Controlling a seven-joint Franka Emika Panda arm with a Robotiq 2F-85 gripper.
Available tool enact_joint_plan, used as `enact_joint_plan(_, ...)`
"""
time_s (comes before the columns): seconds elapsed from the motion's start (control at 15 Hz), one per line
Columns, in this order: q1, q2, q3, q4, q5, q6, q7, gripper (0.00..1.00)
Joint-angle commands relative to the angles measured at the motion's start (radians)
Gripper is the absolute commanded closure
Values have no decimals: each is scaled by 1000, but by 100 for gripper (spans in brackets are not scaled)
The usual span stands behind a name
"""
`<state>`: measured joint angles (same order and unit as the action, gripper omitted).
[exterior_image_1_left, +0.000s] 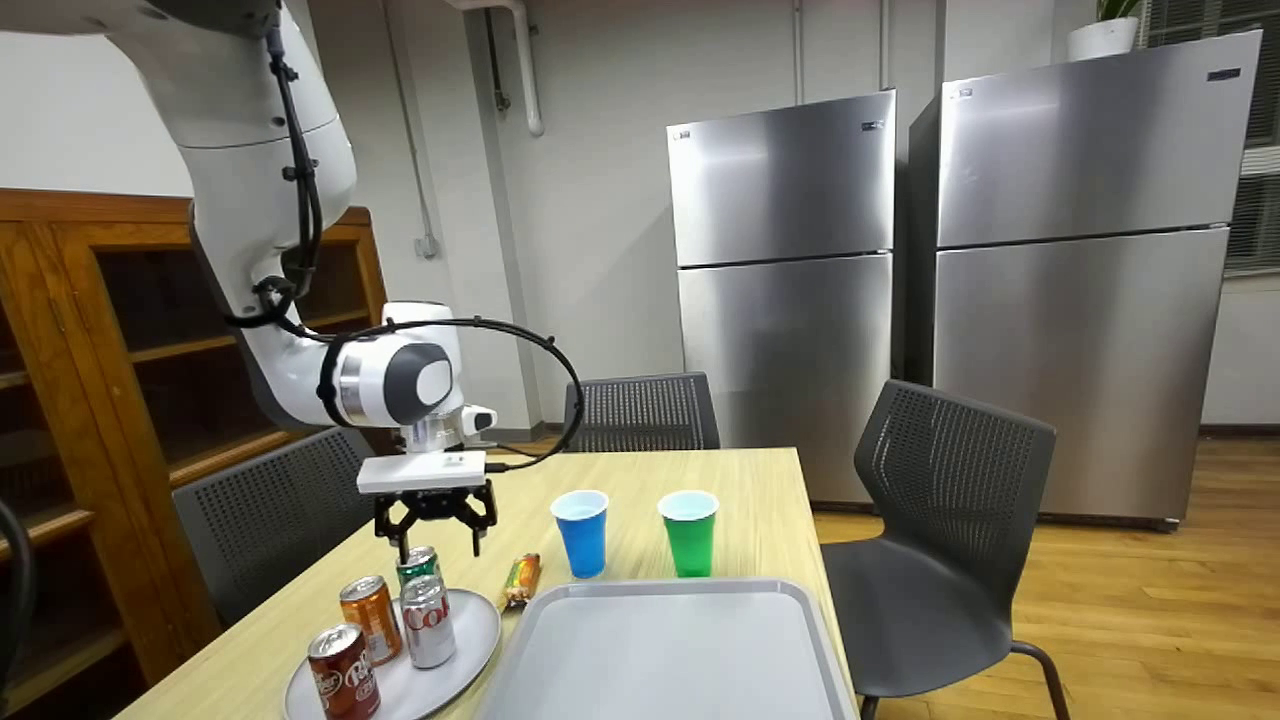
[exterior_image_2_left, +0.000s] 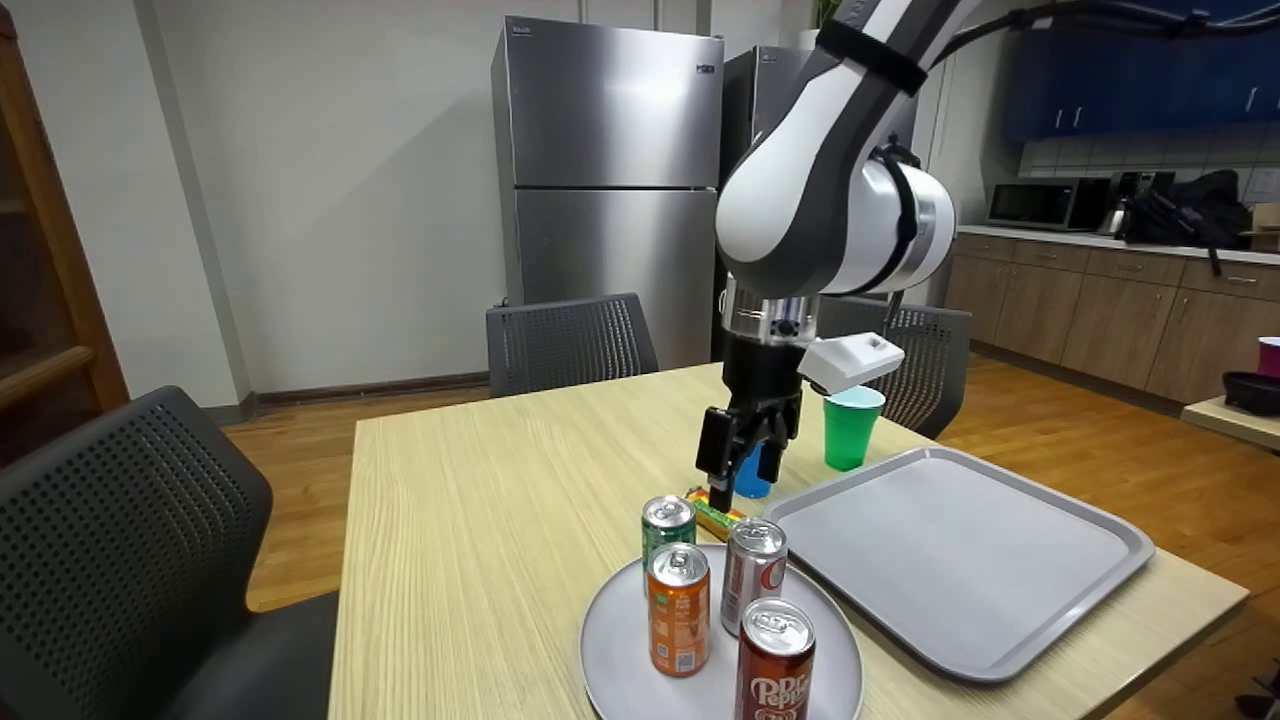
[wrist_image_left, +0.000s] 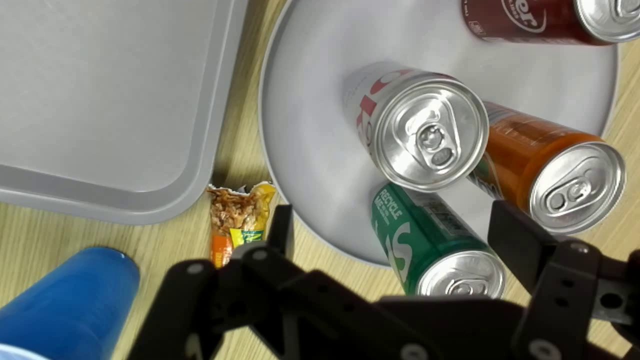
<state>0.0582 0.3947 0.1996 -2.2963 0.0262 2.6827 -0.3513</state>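
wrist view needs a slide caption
Open jaws hover near a green can, one of four on a gray plate, with a gray tray and blue cup nearby.

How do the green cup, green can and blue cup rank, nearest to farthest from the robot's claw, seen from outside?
From the gripper, in an exterior view:
1. Green can, on the plate, just below in the picture.
2. Blue cup, to the right.
3. Green cup, farther right.

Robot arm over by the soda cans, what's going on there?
The robot's gripper hangs open and empty near the green can and a wrapped snack. That can, the silver can, orange can and dark red can stand upright on a round gray plate. A gray tray lies beside it.
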Motion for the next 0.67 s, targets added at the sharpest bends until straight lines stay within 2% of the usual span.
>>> enact_joint_plan(0.0,13,-22,3,-32,-20,10,28,0)
enact_joint_plan(0.6,15,-14,0,-78,-26,49,30,0)
